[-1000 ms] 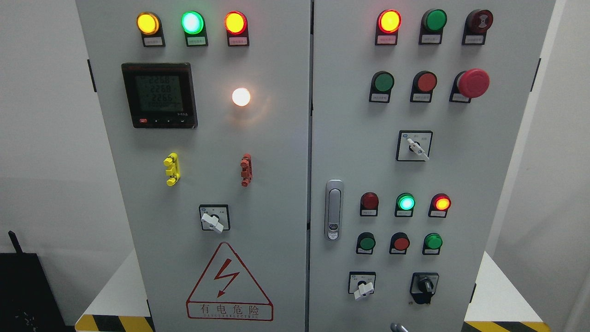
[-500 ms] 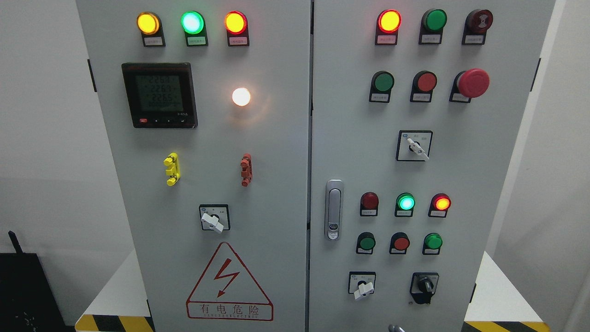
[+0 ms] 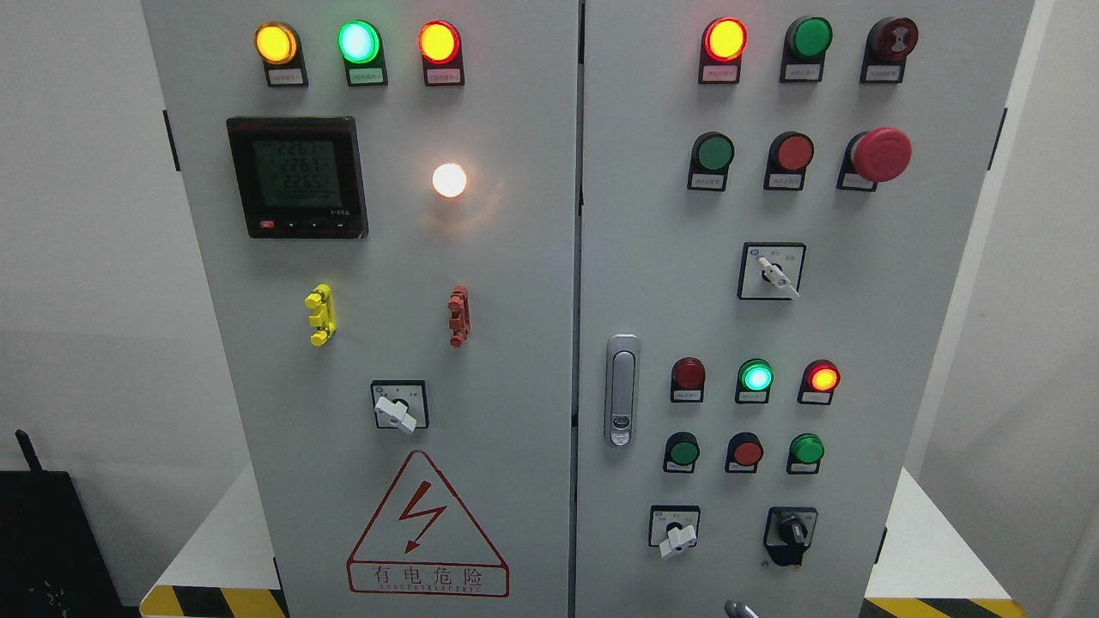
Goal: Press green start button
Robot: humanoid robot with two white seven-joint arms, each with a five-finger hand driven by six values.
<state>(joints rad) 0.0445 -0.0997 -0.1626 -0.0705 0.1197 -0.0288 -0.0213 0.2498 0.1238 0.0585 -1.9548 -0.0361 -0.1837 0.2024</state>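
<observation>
A grey two-door control cabinet [image 3: 515, 283] fills the view. On the right door there are unlit green push buttons at the upper middle [image 3: 714, 153], top [image 3: 810, 37], lower left [image 3: 684, 451] and lower right [image 3: 807, 449]. Their labels are too small to read. A green lamp [image 3: 756, 377] glows above the lower row, and another green lamp [image 3: 358, 41] glows on the left door. A small grey tip [image 3: 738, 610] pokes up at the bottom edge right of the middle; it looks like part of my right hand, well below the buttons. The left hand is out of view.
Red buttons [image 3: 794, 152] [image 3: 747, 451] sit beside the green ones. A red mushroom stop button [image 3: 881, 154] sticks out at the upper right. White rotary switches [image 3: 777, 273] [image 3: 676, 534], a black selector [image 3: 792, 532] and a door handle [image 3: 622, 390] protrude. A meter [image 3: 297, 177] is on the left door.
The grey tip at the bottom edge dipped slightly, then rose again. The meter digits flicker. The lamps and buttons are unchanged.
</observation>
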